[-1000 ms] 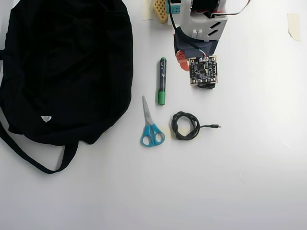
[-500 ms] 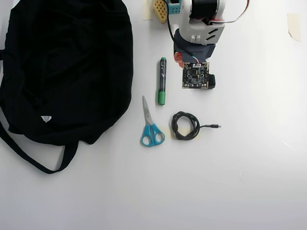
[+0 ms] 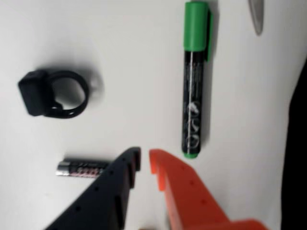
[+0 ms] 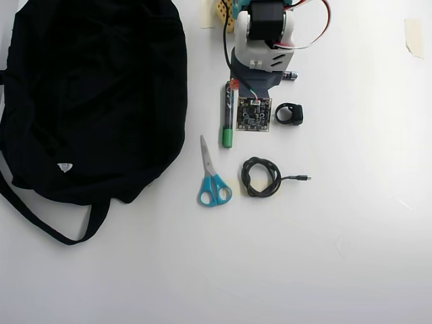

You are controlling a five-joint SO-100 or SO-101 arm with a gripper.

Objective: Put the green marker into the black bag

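Note:
The green marker [image 4: 228,125] lies on the white table just right of the black bag [image 4: 88,101], with its green cap toward the scissors. The wrist view shows the green marker [image 3: 194,86] lengthwise, cap at the top and green end at the bottom. My gripper [image 3: 144,159] hovers just left of that end. Its black and orange fingertips stand a narrow slit apart with nothing between them. From overhead, my gripper [image 4: 235,86] hangs just right of the marker's far end. The black bag [image 3: 296,143] shows as a dark strip at the wrist view's right edge.
Blue-handled scissors [image 4: 212,179] and a coiled black cable [image 4: 261,177] lie in front of the marker. A black ring-shaped clip [image 4: 289,113] sits right of the arm, and a short battery [image 3: 81,168] lies left of my fingers. A scissor blade tip [image 3: 256,14] shows at top right.
The arm has swung left in the overhead view, from above the black ring-shaped clip to the marker's far end. The clip is now uncovered. Nothing on the table has moved.

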